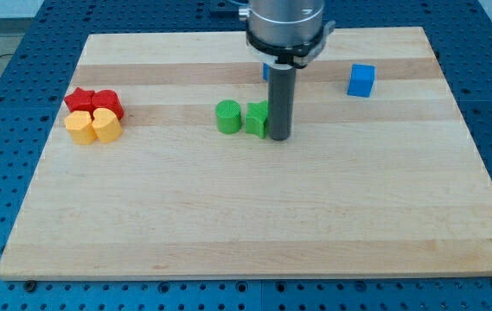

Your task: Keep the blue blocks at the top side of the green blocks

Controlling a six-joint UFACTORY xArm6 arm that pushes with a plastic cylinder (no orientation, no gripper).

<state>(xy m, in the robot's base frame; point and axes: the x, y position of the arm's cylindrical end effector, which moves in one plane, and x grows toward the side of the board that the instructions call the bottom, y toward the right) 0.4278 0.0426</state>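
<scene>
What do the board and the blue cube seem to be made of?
The pale wooden board: apparently wood, shown by lengthwise grain and plank bands, with a smooth matte finish. The blue cube-shaped block: probably plastic or painted wood; its colour is even and grainless.

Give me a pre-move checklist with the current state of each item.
1. My tip visible: ok, at the right edge of the green block.
2. Green cylinder beside that block: ok.
3. Blue cube above the greens: ok, though off to the view's right.
4. Second blue block above the greens: ok, but its shape cannot be told, mostly hidden behind the rod.
5. Red blocks and yellow blocks out of the way: ok, at the view's left.
</scene>
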